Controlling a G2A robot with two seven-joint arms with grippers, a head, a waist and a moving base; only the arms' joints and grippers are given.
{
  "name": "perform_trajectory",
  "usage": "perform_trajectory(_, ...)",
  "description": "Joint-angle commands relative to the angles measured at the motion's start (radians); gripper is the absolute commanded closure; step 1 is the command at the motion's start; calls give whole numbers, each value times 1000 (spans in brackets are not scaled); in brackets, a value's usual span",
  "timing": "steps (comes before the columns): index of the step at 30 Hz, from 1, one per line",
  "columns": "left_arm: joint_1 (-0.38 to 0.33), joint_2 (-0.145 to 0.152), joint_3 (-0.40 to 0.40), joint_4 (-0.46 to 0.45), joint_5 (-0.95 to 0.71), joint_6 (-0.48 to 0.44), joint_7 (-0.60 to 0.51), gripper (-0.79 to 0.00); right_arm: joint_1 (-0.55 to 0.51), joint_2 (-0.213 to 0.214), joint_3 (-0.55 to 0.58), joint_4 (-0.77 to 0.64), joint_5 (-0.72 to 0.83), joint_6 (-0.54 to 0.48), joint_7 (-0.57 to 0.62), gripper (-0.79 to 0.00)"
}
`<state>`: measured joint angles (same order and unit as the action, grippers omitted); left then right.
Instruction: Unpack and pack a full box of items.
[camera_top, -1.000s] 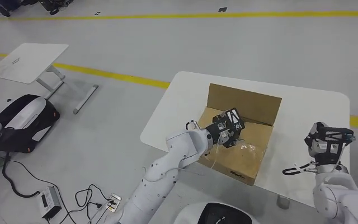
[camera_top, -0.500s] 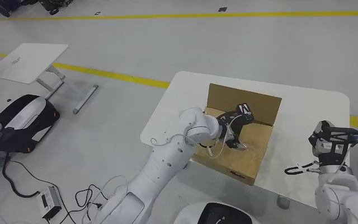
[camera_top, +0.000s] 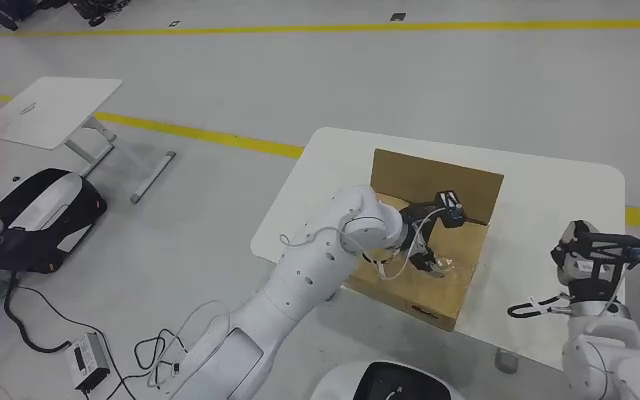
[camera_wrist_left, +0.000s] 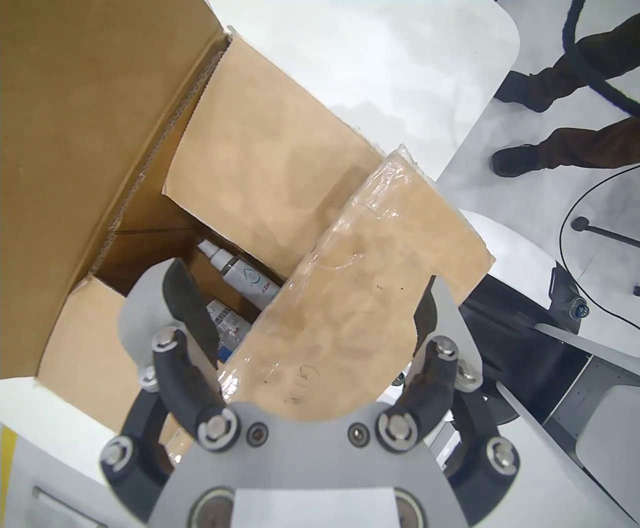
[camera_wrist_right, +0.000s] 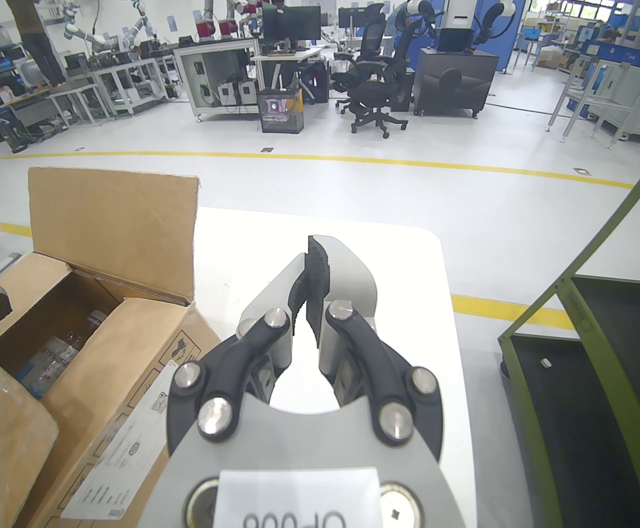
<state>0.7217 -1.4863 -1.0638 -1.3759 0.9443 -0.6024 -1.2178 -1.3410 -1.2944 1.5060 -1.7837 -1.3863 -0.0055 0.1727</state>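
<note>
Cardboard box (camera_top: 436, 184) sitting open on the white table (camera_top: 560, 200), with bottles (camera_wrist_left: 243, 276) lying inside. Left gripper (camera_wrist_left: 302, 280) hovering over the opening, jaws spread either side of a taped flap (camera_wrist_left: 380, 235). Right gripper (camera_wrist_right: 312, 272) hanging above the table beside the box, jaws pressed together, empty.

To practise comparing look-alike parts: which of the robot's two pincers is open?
The left pincer: it is spread wide, one side on each side of the taped box flap. The right pincer, above the table, is pressed shut.
</note>
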Motion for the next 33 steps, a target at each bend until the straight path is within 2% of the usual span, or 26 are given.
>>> perform_trajectory(1, 13, 1, 2, 0, 5, 12, 26, -785, -2, 0, -2, -2, 0, 1, 0, 0)
perform_trajectory(5, 8, 5, 16, 19, 11, 23, 34, -785, -4, 0, -4, -7, -2, -1, -5, 0)
perform_trajectory(8, -25, 6, 31, 64, -16, 23, -21, -785, -6, 0, -4, -8, -2, -3, -6, 0)
perform_trajectory(17, -160, 9, 170, 213, -143, 67, -67, -785, -14, 0, -8, -8, -4, -2, -9, 0)
perform_trajectory(23, -212, 13, 266, 265, -182, 70, -70, -785, -12, -1, -12, -3, -1, -1, -8, 0)
perform_trajectory(26, -244, 20, 338, 283, -210, 70, -70, -785, -7, -1, -15, 5, -2, -2, -6, 0)
perform_trajectory(28, -266, 28, 357, 304, -247, 66, -66, -699, -4, -1, -18, 9, -3, -6, -5, 0)
perform_trajectory(29, -277, 32, 368, 307, -266, 66, -66, -443, -2, -1, -20, 12, -4, -8, -4, 0)
perform_trajectory(30, -287, 36, 382, 309, -276, 66, -66, -342, 0, -1, -22, 14, -6, -9, -4, 0)
perform_trajectory(31, -296, 40, 394, 310, -284, 67, -67, -336, 2, -2, -24, 17, -8, -9, -3, 0)
perform_trajectory(32, -303, 44, 407, 309, -294, 65, -65, -259, 5, -2, -26, 20, -8, -8, -3, 0)
perform_trajectory(33, -308, 48, 414, 308, -313, 63, -63, -68, 8, -2, -29, 22, -8, -8, -3, 0)
